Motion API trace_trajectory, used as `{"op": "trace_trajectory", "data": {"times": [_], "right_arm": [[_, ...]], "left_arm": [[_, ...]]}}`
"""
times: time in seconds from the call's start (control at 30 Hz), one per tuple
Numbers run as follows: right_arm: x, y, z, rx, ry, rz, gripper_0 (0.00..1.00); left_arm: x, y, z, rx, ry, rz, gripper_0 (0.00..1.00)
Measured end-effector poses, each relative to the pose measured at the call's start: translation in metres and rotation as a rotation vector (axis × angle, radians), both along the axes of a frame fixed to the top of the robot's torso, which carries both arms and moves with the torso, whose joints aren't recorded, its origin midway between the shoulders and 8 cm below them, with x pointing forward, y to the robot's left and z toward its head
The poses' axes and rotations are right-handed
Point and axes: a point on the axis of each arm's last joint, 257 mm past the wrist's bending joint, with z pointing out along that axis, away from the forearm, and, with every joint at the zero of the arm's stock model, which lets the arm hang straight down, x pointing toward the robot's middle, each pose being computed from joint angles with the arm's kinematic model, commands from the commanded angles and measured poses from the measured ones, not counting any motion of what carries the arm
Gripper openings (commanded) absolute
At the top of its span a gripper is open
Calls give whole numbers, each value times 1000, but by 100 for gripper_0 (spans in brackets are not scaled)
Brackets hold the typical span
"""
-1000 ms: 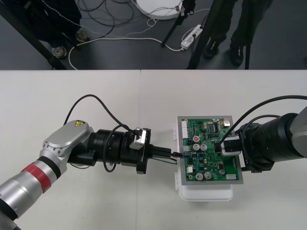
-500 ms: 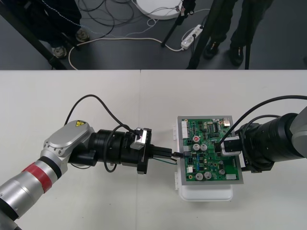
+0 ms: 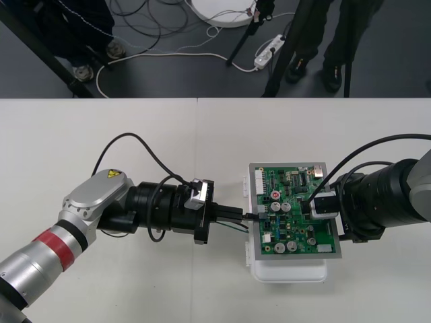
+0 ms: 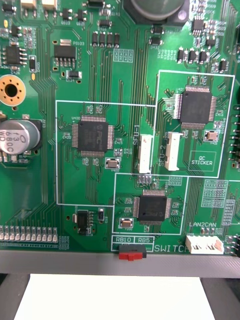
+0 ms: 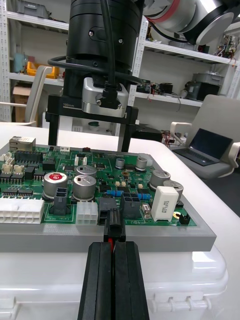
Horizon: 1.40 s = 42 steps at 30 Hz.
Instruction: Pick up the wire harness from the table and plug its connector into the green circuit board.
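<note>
Closest in, the left gripper (image 5: pixel 113 245) is clamped on the wire harness (image 3: pixel 234 227), with red wire showing between its fingers. Its black plug (image 5: pixel 112 226) sits just ahead of the tips, at a black header (image 5: pixel 107 205) on the green circuit board (image 5: pixel 165 212). I cannot tell whether it is fully seated. Push straight along the header's axis, without twisting. Beyond, the right gripper (image 5: pixel 88 144), fingers apart, stands over the board and could brace it.

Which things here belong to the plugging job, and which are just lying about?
In the job:
green circuit board on its white base
wire harness, plug at the board's edge
left gripper, jaws shut on the harness
right gripper, jaws open over the board

Lying about:
floor cables and a white power strip beyond the table
</note>
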Motion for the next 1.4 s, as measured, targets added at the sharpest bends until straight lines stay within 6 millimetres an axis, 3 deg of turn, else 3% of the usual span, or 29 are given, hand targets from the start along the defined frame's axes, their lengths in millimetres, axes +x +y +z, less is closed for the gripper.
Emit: {"op": "trace_trajectory", "data": {"times": [1.4], "right_arm": [[-1,1,-1,6,8,-1,100]], "left_arm": [[1,-4,-4,11,-1,7,0]]}}
